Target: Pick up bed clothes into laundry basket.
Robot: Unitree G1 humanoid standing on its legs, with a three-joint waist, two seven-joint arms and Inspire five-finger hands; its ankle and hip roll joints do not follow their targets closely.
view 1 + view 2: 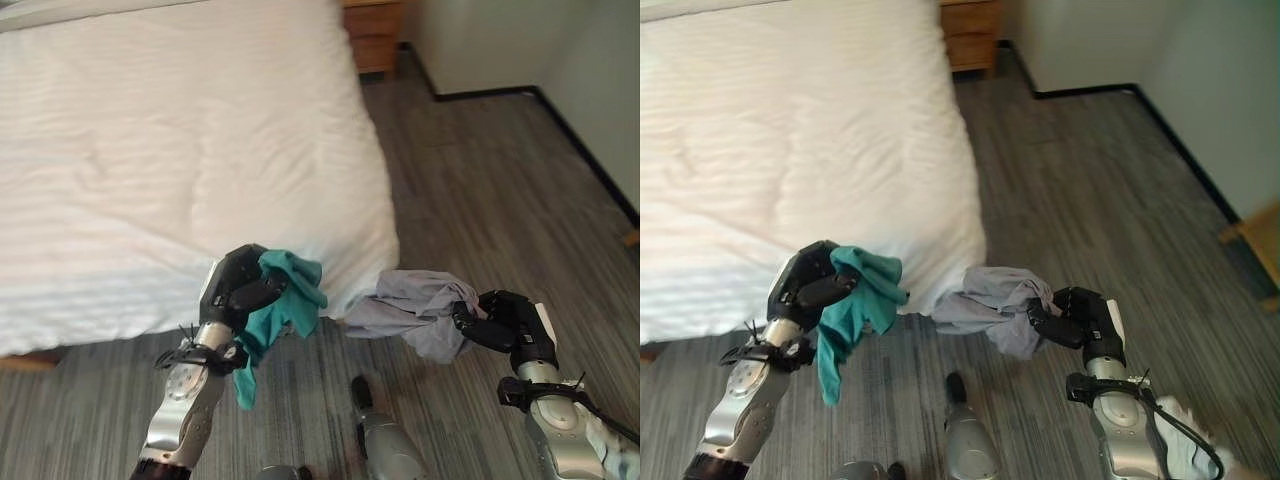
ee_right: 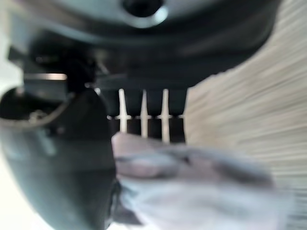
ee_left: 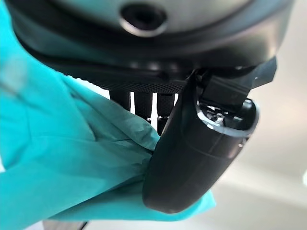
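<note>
My left hand (image 1: 238, 286) is shut on a teal garment (image 1: 283, 305) and holds it up in front of the bed's near corner; the cloth hangs down past my wrist. In the left wrist view the thumb (image 3: 192, 158) presses the teal garment (image 3: 62, 163) against the fingers. My right hand (image 1: 505, 320) is shut on a grey garment (image 1: 420, 308), held above the floor to the right of the bed corner. The right wrist view shows the grey garment (image 2: 192, 187) pinched beside the thumb (image 2: 57, 158).
A bed with a white striped cover (image 1: 170, 150) takes up the left and middle. Grey wood-plank floor (image 1: 480, 180) lies to the right. A wooden nightstand (image 1: 375, 35) stands at the back by the wall. A wooden piece of furniture (image 1: 1260, 240) shows at the right edge.
</note>
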